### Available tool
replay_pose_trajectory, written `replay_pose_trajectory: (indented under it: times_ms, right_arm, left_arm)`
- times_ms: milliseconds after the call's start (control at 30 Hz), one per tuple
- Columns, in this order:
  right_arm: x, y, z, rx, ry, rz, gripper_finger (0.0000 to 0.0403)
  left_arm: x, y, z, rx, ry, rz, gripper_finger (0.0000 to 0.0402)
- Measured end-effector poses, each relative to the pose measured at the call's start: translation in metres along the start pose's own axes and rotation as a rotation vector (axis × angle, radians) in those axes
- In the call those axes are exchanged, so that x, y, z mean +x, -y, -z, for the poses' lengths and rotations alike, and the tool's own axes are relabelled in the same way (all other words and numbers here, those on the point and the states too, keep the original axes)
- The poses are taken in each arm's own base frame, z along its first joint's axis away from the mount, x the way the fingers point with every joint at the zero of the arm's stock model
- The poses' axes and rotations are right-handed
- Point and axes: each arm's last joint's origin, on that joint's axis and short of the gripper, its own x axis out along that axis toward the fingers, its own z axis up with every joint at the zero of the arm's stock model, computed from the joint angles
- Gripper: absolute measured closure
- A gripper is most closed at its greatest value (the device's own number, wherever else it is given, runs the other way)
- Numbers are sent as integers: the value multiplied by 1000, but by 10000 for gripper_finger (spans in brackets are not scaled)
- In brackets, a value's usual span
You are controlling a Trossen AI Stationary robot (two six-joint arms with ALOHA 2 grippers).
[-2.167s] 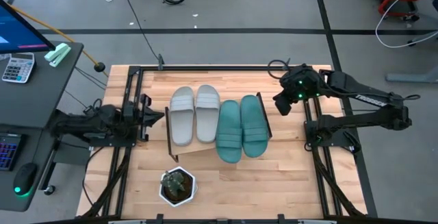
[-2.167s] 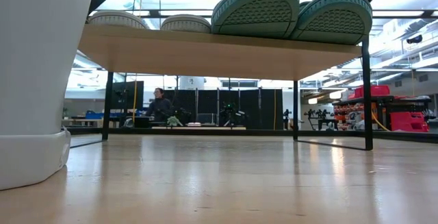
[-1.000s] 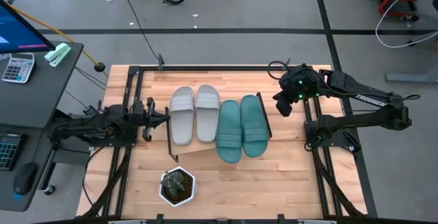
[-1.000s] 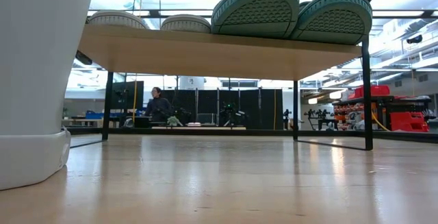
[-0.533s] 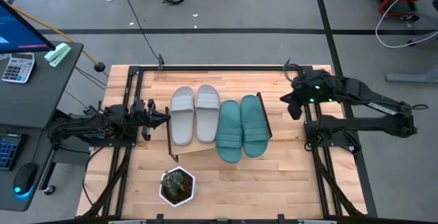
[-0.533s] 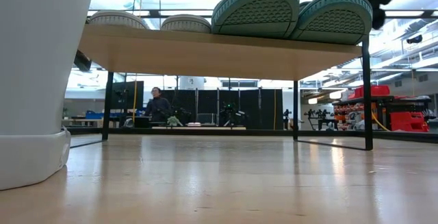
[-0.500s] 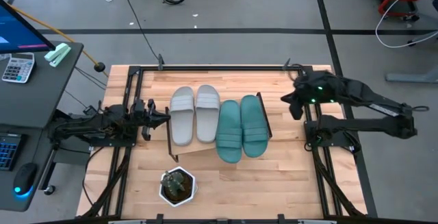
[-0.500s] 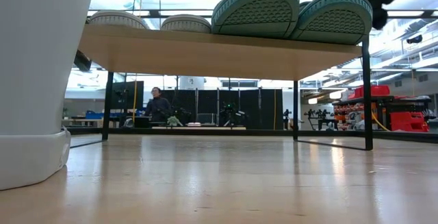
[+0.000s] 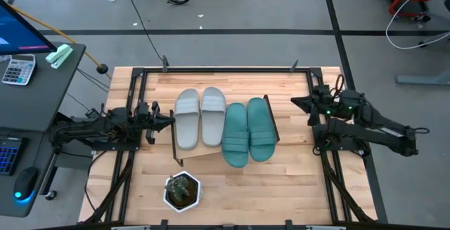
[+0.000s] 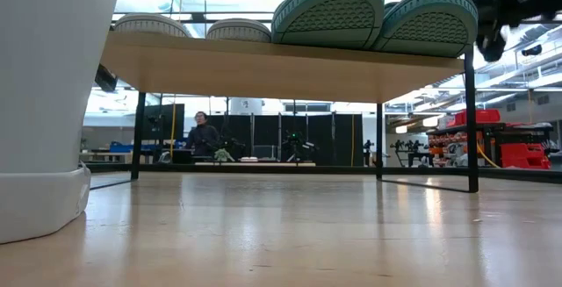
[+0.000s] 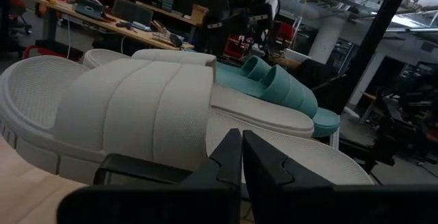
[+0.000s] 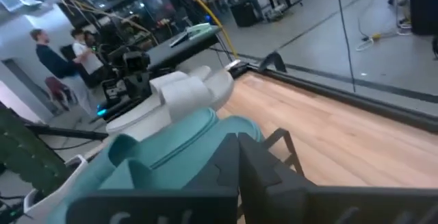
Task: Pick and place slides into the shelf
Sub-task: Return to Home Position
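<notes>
Looks finished to me: the two light grey slides (image 9: 200,117) and two teal slides (image 9: 248,131) lie side by side on the shelf (image 10: 263,63), with none on the bench (image 9: 295,181). The left tool (image 9: 166,119) is clenched and empty beside the grey pair. The right tool (image 9: 298,103) is likewise clenched on nothing, apart from the teal pair.

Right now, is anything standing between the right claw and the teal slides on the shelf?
Nothing visible. The right claw sits off the right end of the shelf, with only bare tabletop between it and the nearer teal slide.
</notes>
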Motion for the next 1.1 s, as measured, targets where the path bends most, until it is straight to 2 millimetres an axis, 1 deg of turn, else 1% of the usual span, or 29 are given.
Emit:
replay_pose_trajectory:
  times_ms: [100, 233, 333, 467, 800, 1000, 1100]
  right_arm:
    - [10, 8, 15, 10, 28, -34, 403]
    - [21, 15, 30, 21, 106, -93, 403]
    - [25, 17, 39, 23, 144, -132, 403]
    - [29, 18, 52, 44, 144, -179, 403]
    - [27, 5, 61, 25, 100, -268, 403]
    - [26, 0, 63, 21, 94, -289, 403]
    - [23, 0, 61, 19, 123, -288, 403]
  left_arm:
    - [0, 0, 0, 0, 0, 0, 379]
    - [0, 0, 0, 0, 0, 0, 372]
    - [0, 0, 0, 0, 0, 1, 368]
    - [0, 0, 0, 0, 0, 1, 368]
    - [0, 0, 0, 1, -1, 0, 383]
    - [0, 0, 0, 1, -1, 0, 375]
    - [0, 0, 0, 1, -1, 1, 370]
